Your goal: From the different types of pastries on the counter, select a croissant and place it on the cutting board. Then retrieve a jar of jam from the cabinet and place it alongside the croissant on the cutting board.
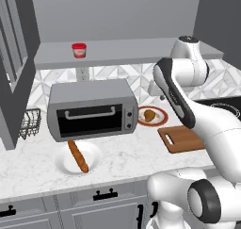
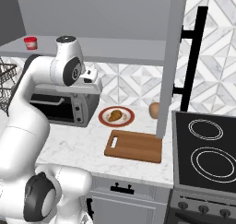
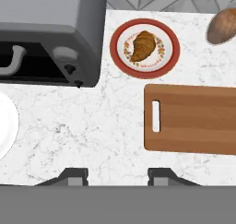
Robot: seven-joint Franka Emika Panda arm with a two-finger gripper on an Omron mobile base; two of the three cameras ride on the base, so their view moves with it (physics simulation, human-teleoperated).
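Starting: croissant [image 3: 143,46] on plate [image 3: 118,34] at board's [image 3: 193,121] eleven o'clock; jam [image 1: 79,50] shelved; gripper [image 3: 117,175] apart, empty.

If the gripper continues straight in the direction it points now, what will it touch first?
Most likely bare counter: the gripper points straight down at marble between the toaster oven and the cutting board, though depth is unclear.
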